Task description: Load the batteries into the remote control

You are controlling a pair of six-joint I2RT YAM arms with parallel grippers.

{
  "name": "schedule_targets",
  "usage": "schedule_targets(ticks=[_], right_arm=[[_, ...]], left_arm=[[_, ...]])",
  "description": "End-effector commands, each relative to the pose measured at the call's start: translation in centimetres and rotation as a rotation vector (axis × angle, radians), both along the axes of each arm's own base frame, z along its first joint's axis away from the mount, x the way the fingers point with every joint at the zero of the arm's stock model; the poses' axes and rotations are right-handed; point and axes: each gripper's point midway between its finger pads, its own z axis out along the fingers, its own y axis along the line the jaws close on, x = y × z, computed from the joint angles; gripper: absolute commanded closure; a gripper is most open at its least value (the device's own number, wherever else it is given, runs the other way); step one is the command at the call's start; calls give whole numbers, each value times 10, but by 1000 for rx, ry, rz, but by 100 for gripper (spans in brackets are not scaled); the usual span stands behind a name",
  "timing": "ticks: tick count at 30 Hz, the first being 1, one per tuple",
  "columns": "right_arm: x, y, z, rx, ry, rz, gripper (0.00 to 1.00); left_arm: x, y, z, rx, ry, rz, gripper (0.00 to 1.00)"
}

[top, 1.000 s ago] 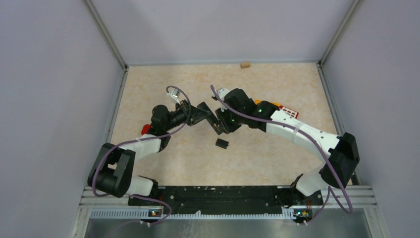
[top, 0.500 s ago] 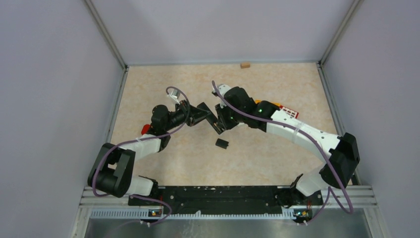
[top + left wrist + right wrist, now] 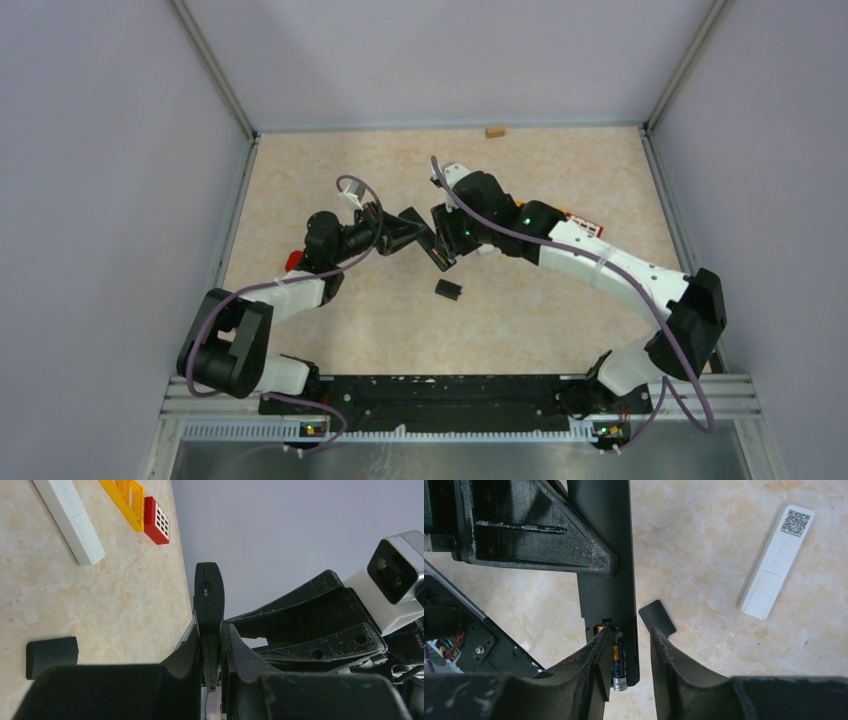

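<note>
Frame centre, left fingers (image 3: 235, 652) closed tight on slim black plastic remote control (image 3: 604, 555), right fingers (image 3: 664, 660) half parted over its open bay, gripping nothing, small dark grey battery (image 3: 618, 662) inside, just beside one finger.

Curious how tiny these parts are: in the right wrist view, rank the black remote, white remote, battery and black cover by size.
1. black remote, though close to the camera.
2. white remote.
3. battery and black cover: too alike to rank; the cover is partly hidden.
</note>
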Motion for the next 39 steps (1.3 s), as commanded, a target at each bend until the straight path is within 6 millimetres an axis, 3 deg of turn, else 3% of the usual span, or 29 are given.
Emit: schedule_targets(ticks=[1, 4, 6, 7, 10, 18, 21, 28, 34, 39], right_arm=[[5, 3, 42, 94, -75, -44, 60], [5, -1, 51, 139, -87, -85, 47], [3, -5, 55, 196, -91, -108, 32], [0, -6, 66, 258, -102, -112, 27], [-3, -5, 79, 416, -107, -118, 19], [-14, -12, 92, 814, 12, -247, 18], [-20, -5, 108, 973, 53, -225, 18], [-27, 5, 127, 1251, 214, -210, 17], [-32, 18, 134, 1295, 296, -149, 17], [-28, 15, 131, 1347, 329, -189, 19]], left_arm=[[-6, -2, 35, -59, -103, -34, 100], [-5, -1, 36, -65, -95, -28, 100], [-4, 0, 37, -70, -87, -24, 100], [-4, 0, 36, -73, -74, -23, 100], [-4, 0, 35, -80, -38, -31, 100], [-3, 14, 49, -138, 10, 9, 100], [-2, 24, 58, -160, 12, 37, 100], [3, 43, 79, -192, 16, 87, 100], [1, 61, 101, -260, 10, 109, 100], [-1, 68, 112, -291, 10, 104, 100]])
